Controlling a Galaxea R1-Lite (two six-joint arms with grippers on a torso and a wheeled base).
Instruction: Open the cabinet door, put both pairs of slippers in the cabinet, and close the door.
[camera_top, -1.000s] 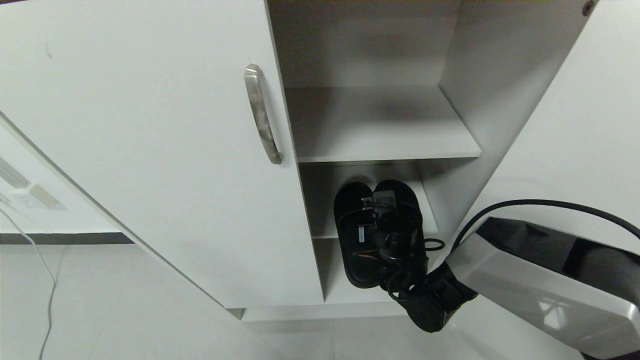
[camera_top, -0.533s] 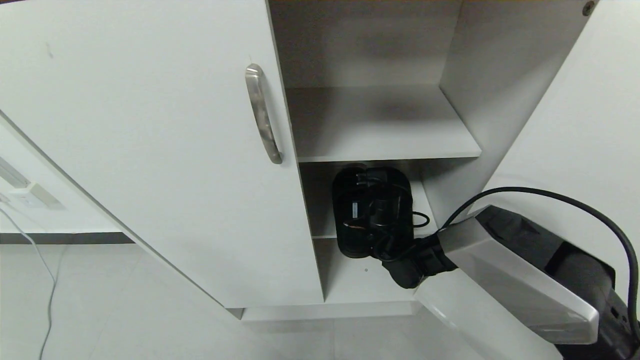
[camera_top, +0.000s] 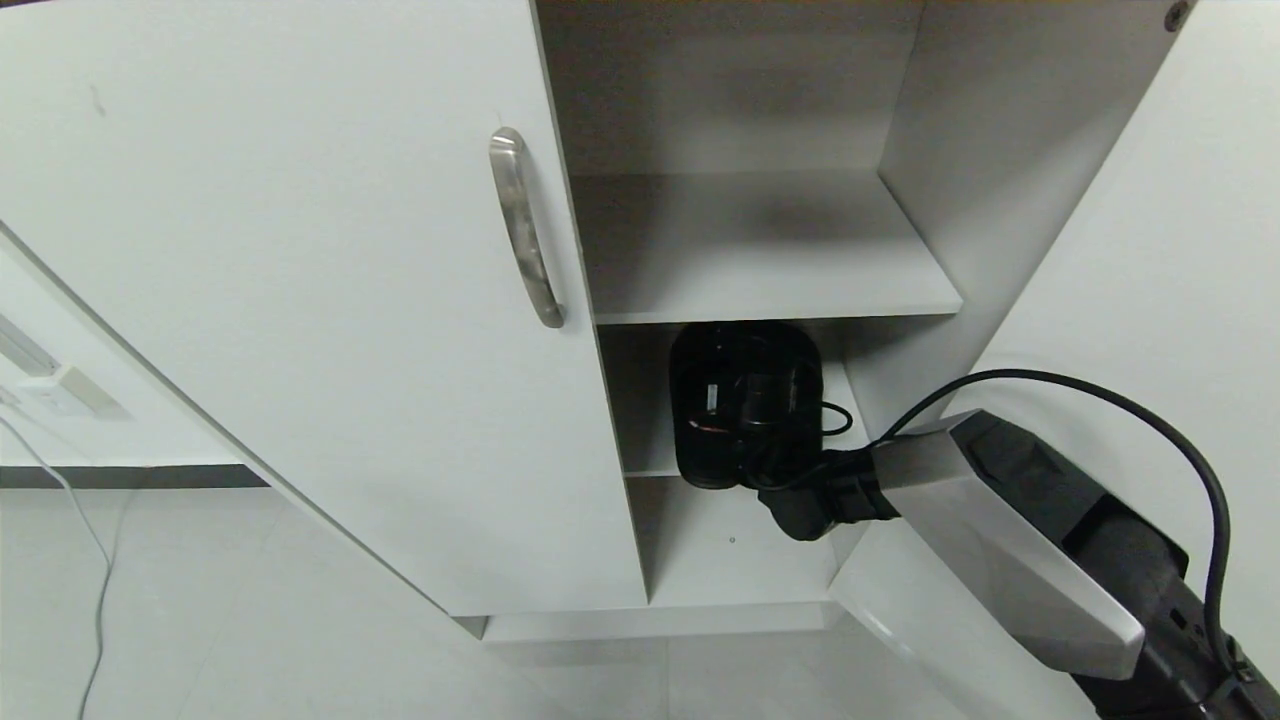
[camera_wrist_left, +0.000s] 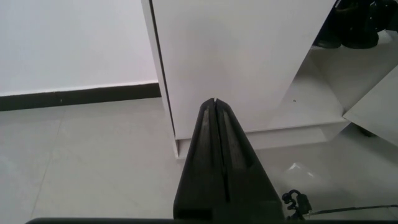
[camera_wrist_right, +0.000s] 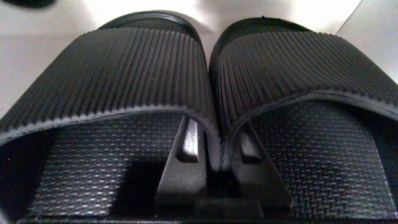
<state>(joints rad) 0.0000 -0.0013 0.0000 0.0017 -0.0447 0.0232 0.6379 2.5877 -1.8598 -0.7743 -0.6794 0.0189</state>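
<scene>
Presently the right end effector (camera_wrist_right: 217, 158) is clamped narrow on the pair of black slippers (camera_top: 745, 405). Its fingers (camera_wrist_right: 188, 148) pinch the two adjoining strap edges where the slippers sit side by side.

Location: the pair is inside the cabinet (camera_top: 930, 200), in the lower compartment beneath the shelf (camera_top: 760, 260), toward the back. The right-hand door (camera_top: 1180, 260) stands open; the left-hand door (camera_top: 300, 300) is shut. Whether the soles already rest on the compartment floor cannot be confirmed from the head view; they appear close to it.

The left end effector (camera_wrist_left: 214, 109) has its fingers pressed together on nothing, low over the floor (camera_wrist_left: 81, 162) in front of the shut door.

Handling assessment:
- The slippers look light and made of soft rubber or foam.
- The ribbed straps and textured footbeds should resist slipping.
- The straps will likely flex, so a pinch there lets the pair sag or swing.
- The joined inner strap edges are judged the sound hold, since one grasp carries both slippers
</scene>
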